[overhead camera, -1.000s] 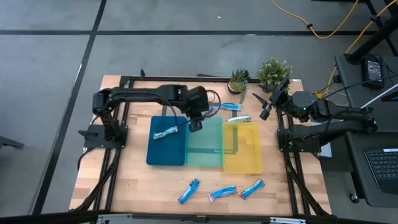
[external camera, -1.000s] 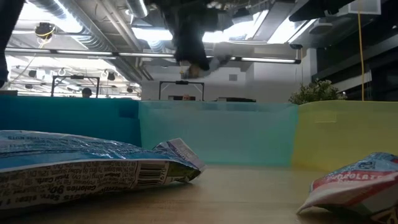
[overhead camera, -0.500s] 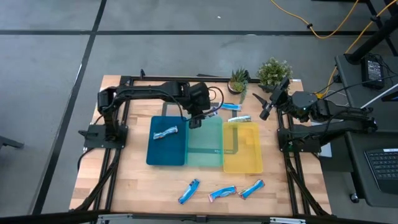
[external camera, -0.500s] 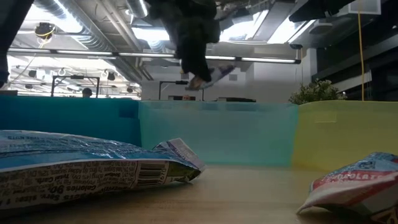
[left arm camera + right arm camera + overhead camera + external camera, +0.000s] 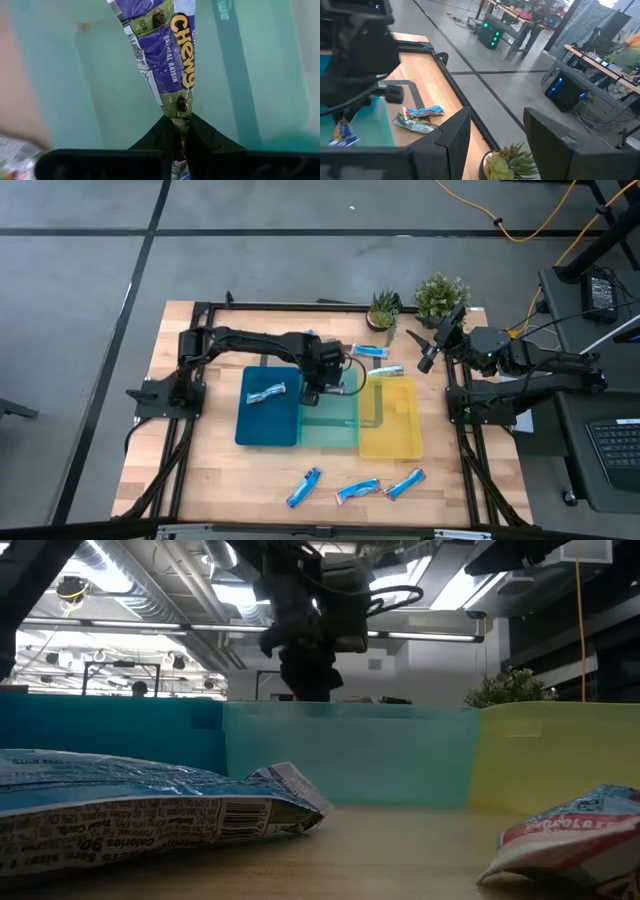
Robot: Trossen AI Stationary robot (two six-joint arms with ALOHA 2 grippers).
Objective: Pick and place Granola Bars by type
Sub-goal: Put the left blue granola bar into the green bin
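- The left gripper (image 5: 312,392) hangs over the teal tray (image 5: 331,430), fingers clamped on a purple granola bar (image 5: 167,55) dangling above the tray floor.
- One blue bar (image 5: 266,392) lies in the dark-blue tray (image 5: 268,428), at nine o'clock from the gripper.
- Three bars (image 5: 355,489) rest on the table toward six o'clock; two more (image 5: 377,361) at two o'clock.
- The right gripper (image 5: 428,358) waits at three o'clock, fingers apart, holding nothing.

Roughly seven granola bars (image 5: 266,393), three trays (image 5: 387,442)

Dark-blue tray (image 5: 268,425), teal tray (image 5: 331,428), yellow tray (image 5: 392,425), two potted plants (image 5: 440,298)
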